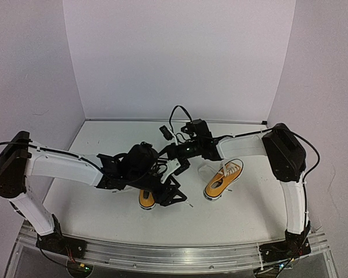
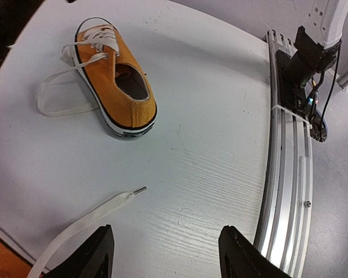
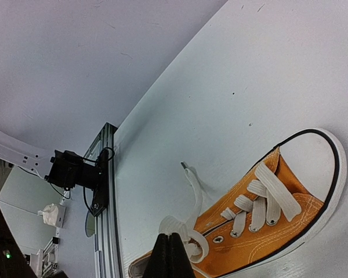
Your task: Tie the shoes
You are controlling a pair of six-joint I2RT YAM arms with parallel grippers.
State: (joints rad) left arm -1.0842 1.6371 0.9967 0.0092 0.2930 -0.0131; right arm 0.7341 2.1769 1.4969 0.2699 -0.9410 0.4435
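Note:
Two orange-yellow shoes with white laces stand on the white table. The left shoe (image 1: 146, 199) is mostly hidden under my crossed arms in the top view. In the right wrist view this shoe (image 3: 261, 223) lies close below, and my right gripper (image 3: 173, 242) is shut on a loop of its white lace (image 3: 188, 223) near the top eyelets. My left gripper (image 2: 165, 250) is open above bare table, with a loose lace end (image 2: 95, 215) lying just left of its gap, untouched. The right shoe (image 1: 223, 178) sits apart with its laces slack and untied (image 2: 113, 81).
An aluminium rail (image 1: 174, 255) runs along the near table edge with both arm bases on it. The rail (image 2: 284, 174) lies close to the right of my left gripper. White walls enclose the table at the back and sides.

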